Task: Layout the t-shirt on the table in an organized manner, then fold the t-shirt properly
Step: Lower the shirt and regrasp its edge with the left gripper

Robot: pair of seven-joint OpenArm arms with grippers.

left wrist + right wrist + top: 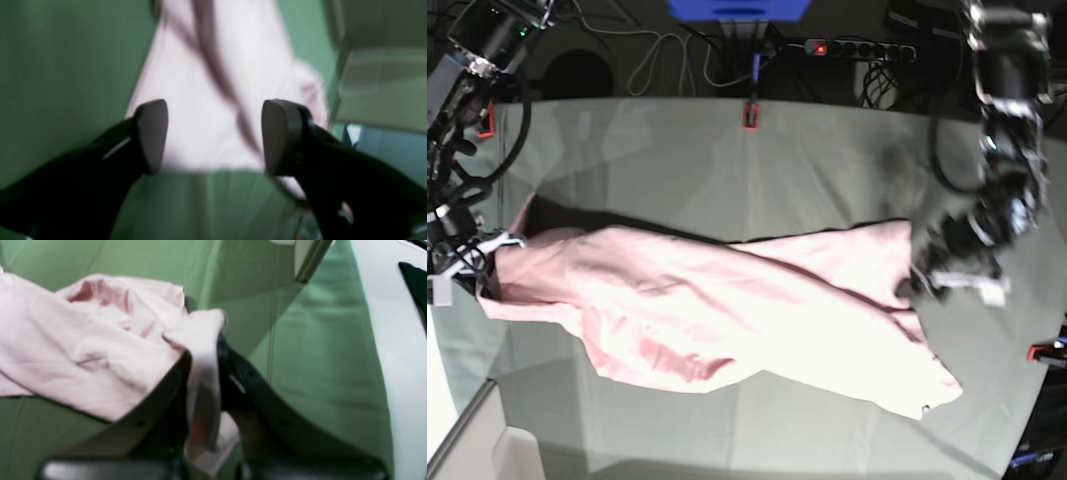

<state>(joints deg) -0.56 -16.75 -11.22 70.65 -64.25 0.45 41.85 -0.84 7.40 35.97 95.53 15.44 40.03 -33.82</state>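
In the left wrist view, blurred, the left claw [213, 136] stands spread wide with nothing between its two dark pads. Beyond and between them the pale pink t-shirt [213, 100] fills the middle of the frame, with a dark streak running down it from top centre toward the right pad. Its edge ends in a straight line low in the frame, and green bench [66, 83] cloth shows on the left and along the bottom.

In the right wrist view, the right claw [203, 373] is pressed together on a fold of the t-shirt [83, 350]; a strip of pink cloth runs down between its black fingers at centre. The rest of the shirt lies bunched over the left half, on the green bench [317, 366].

In the base view, the t-shirt [727, 310] stretches across the middle of the bench [727, 160] from the left edge to right of centre, creased. The right claw [487, 250] pinches its left end at the frame's left edge. The left claw [927, 275] sits at the shirt's right end, right of centre. Red clamps [750, 115] mark the bench edges.
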